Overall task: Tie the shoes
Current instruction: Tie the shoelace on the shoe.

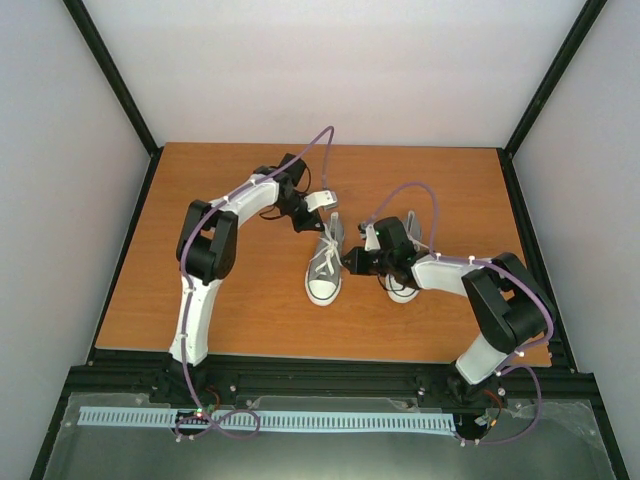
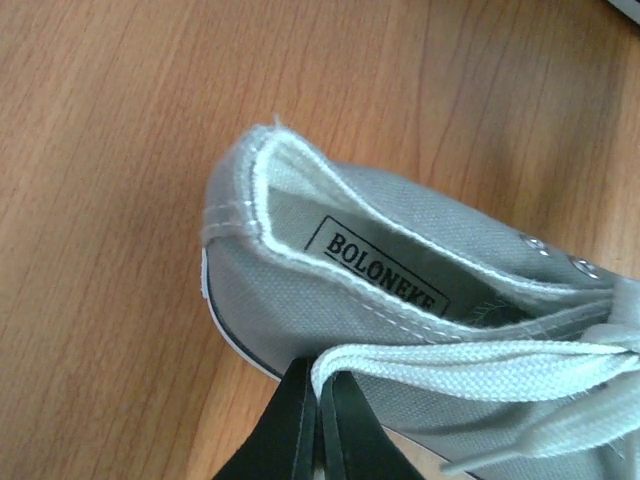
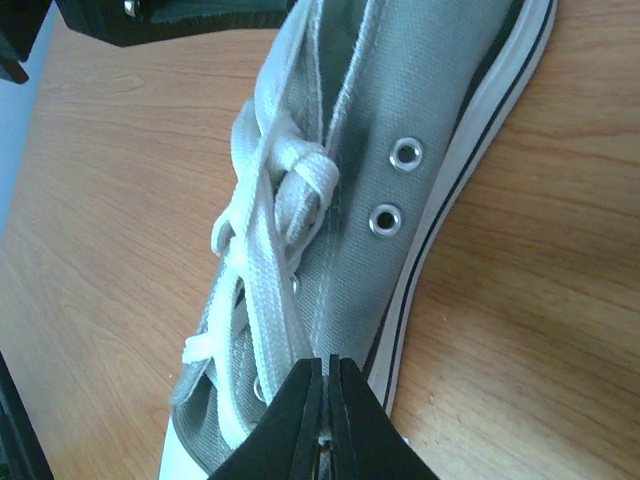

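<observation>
Two grey shoes with white toe caps stand mid-table. On the left shoe (image 1: 322, 272) the white laces are tied in a bow. My left gripper (image 1: 305, 222) sits at that shoe's heel, beside the label inside the collar (image 2: 385, 270). The left gripper (image 2: 318, 372) is shut on a folded end of white lace (image 2: 470, 365). My right gripper (image 1: 349, 262) is at the shoe's right side. The right gripper (image 3: 325, 362) is shut on another lace strand (image 3: 270, 300) running down from the knot. The other shoe (image 1: 403, 291) lies mostly hidden under my right arm.
The wooden tabletop (image 1: 205, 178) is bounded by black frame rails (image 1: 120, 250) and white walls. My left arm's black end (image 3: 170, 20) shows at the top of the right wrist view, close above the shoe.
</observation>
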Tool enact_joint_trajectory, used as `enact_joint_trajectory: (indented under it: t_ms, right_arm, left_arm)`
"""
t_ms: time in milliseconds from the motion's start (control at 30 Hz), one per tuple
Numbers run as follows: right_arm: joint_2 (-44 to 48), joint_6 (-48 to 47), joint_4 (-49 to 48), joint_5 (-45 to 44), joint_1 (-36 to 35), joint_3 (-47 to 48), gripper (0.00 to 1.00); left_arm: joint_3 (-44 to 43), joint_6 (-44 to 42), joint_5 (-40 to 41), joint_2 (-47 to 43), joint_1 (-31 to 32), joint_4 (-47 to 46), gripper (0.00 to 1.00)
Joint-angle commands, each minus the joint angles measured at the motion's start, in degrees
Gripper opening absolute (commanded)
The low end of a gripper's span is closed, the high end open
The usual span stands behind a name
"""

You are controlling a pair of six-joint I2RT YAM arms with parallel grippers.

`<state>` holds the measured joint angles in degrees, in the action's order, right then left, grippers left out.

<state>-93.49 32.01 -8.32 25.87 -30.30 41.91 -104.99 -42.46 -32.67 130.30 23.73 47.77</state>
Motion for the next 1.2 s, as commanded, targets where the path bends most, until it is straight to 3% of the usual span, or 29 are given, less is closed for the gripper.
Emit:
enact_joint_trajectory:
  t_ms: [0, 533, 800, 1167]
  right_arm:
    - [0.3, 0.7, 0.7, -0.7, -0.4, -1.8, 0.03]
    - [-1.7, 0.1, -0.5, -1.3, -0.6, -2.5, 0.03]
    - [-1.4, -4.1, 3.4, -2.8, 1.4, 2.8, 0.03]
    - [-5.7, -6.4, 3.1, -2.8, 3.4, 4.5, 0.03]
  left_arm:
    - [-4.0, 2.4, 2.4, 2.1, -0.3, 0.1, 0.01]
    - [-5.7, 2.8, 5.1, 3.3, -0.3, 2.3, 0.01]
    - [2.0, 0.2, 2.7, -2.5, -0.3, 4.2, 0.01]
    - [3.7, 0.8, 2.4, -2.1, -0.3, 8.3, 0.01]
